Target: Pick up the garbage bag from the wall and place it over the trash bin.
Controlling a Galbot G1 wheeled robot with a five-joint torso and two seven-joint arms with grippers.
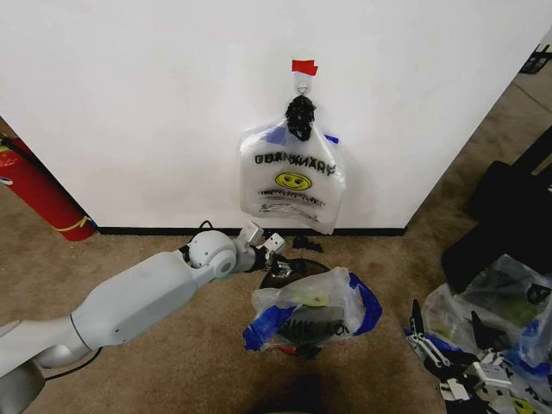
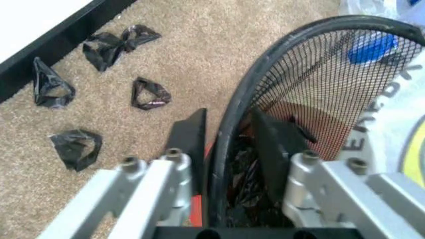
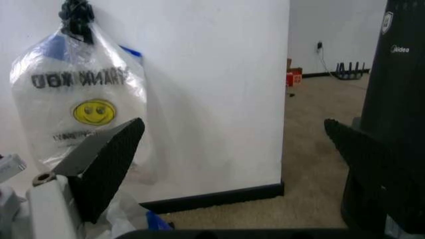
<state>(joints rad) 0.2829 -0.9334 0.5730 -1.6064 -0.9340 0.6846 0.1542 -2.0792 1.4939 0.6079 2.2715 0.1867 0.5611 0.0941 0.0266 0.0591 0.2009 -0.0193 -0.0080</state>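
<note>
Left gripper: down at the trash bin, jaws apart and straddling its rim, one finger outside the mesh, one inside.
Right gripper: jaws wide apart, holding nothing, facing the wall.
Trash bin: on the carpet just below the wall, beside the left arm's tip.
Garbage bag: draped over the bin's mouth, blue edges spilling down its front and right side.
Smiley bag: hanging flat on the wall from a hook under red tape.
Floor by baseboard: black scraps scattered.
</note>
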